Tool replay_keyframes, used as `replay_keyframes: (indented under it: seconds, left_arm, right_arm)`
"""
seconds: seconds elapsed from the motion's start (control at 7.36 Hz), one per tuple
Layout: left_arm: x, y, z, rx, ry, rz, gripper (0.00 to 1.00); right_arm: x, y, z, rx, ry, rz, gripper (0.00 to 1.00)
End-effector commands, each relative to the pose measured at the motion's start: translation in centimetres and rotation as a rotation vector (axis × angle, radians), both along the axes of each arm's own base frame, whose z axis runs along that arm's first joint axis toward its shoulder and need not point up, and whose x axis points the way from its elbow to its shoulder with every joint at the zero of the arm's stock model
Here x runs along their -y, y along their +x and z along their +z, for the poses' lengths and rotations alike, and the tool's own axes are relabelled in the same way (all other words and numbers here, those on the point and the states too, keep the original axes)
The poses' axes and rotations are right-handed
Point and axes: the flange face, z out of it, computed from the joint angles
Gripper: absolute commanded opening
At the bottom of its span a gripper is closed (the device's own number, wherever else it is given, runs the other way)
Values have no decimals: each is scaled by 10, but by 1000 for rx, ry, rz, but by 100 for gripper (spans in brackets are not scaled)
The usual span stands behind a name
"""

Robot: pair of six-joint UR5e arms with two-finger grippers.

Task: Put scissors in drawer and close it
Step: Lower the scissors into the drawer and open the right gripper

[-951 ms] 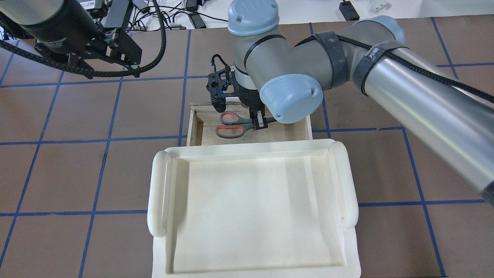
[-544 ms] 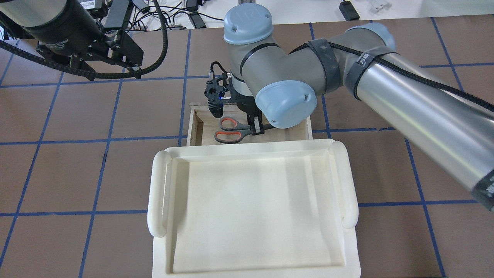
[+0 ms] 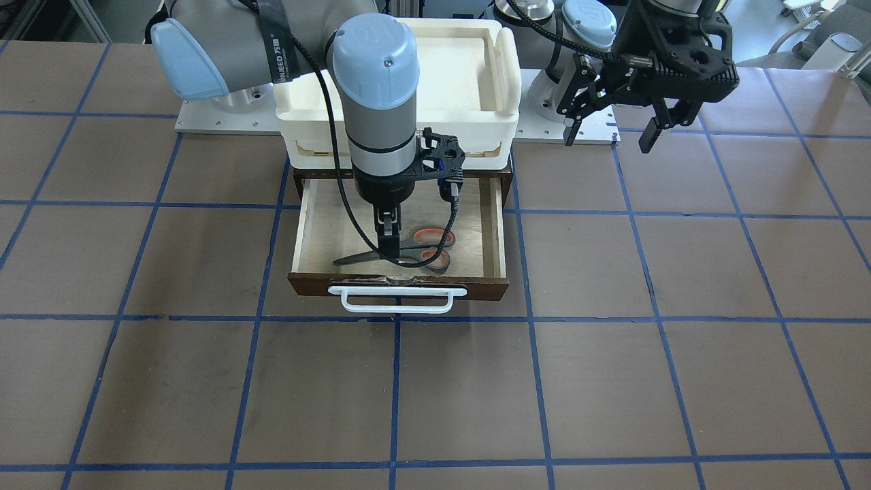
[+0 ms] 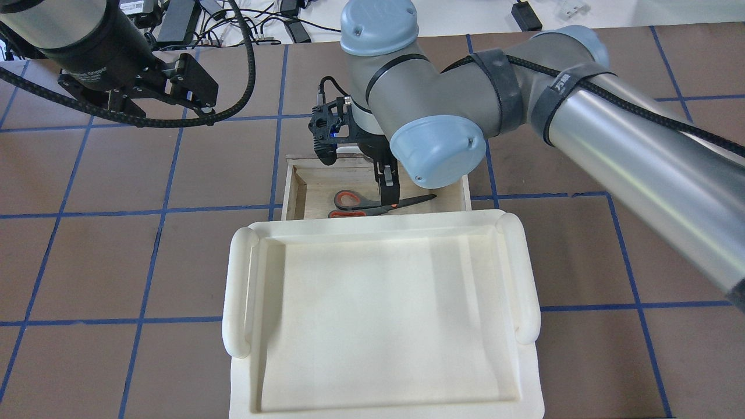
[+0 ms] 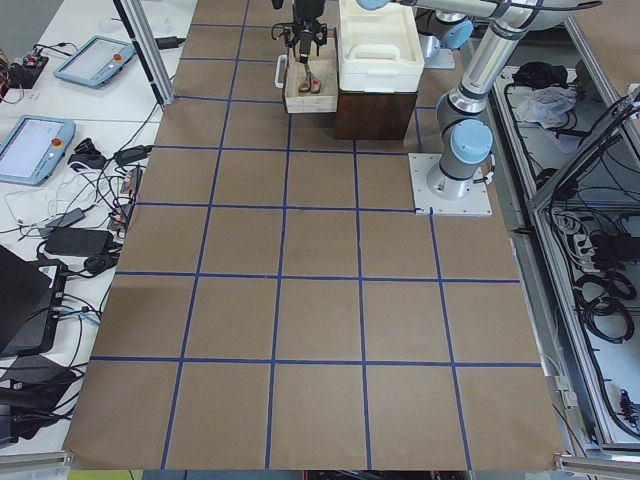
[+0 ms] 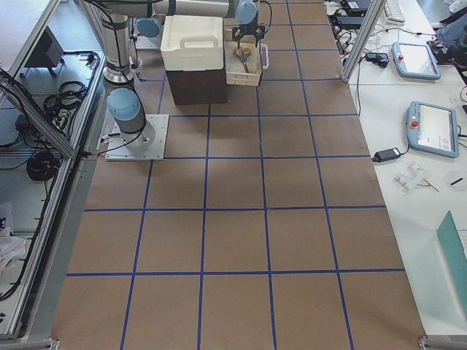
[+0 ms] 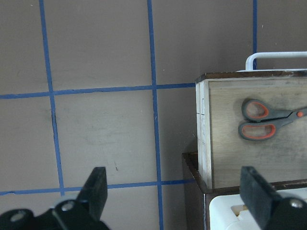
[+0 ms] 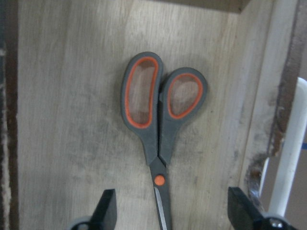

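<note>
1 brown table (image 4: 116, 174) ruled with blue tape lines carries everything here. 2 arms reach over it: the right arm (image 4: 611, 145) comes in from the robot-side edge and bends down over the middle of that edge, while the left arm (image 4: 75, 35) hangs toward the table's left end, well apart from the rest. 1 white tray (image 4: 238, 291) sits on top of a dark cabinet (image 5: 375, 115) at the middle of the robot-side edge. The drawer (image 3: 500, 231) stands pulled out from under the tray toward the operators' edge, with its pale wood floor open to view and a white handle (image 3: 398, 299) on its front face. The scissors (image 3: 422, 248) lie flat on the drawer floor, in its front half, with the loops toward the table's left end and the closed blades toward its right end. The right gripper (image 3: 388, 252) points straight down into the drawer, over the scissors near their pivot. It is released, its 2 fingers (image 8: 106, 211) spread wide on either side of the blades and touching neither. The left gripper (image 3: 609, 139) hovers above bare table beside the cabinet, also spread wide and holding nothing.
</note>
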Motion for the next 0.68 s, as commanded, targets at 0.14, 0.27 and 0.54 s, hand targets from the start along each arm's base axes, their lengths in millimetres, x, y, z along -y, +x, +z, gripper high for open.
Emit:
replay_keyframes:
  seconds: [0.14, 0.27, 0.54]
  left_arm:
    - [4, 1, -5, 9, 11, -4, 100]
    - [6, 4, -3, -1, -1, 17, 100]
    - [13, 1, -4, 6, 2, -2, 100]
  right_arm:
    - [30, -58, 37, 99, -76, -716, 100]
    - [40, -82, 44, 121, -81, -925, 100]
    - [56, -137, 61, 170, -88, -1345, 100]
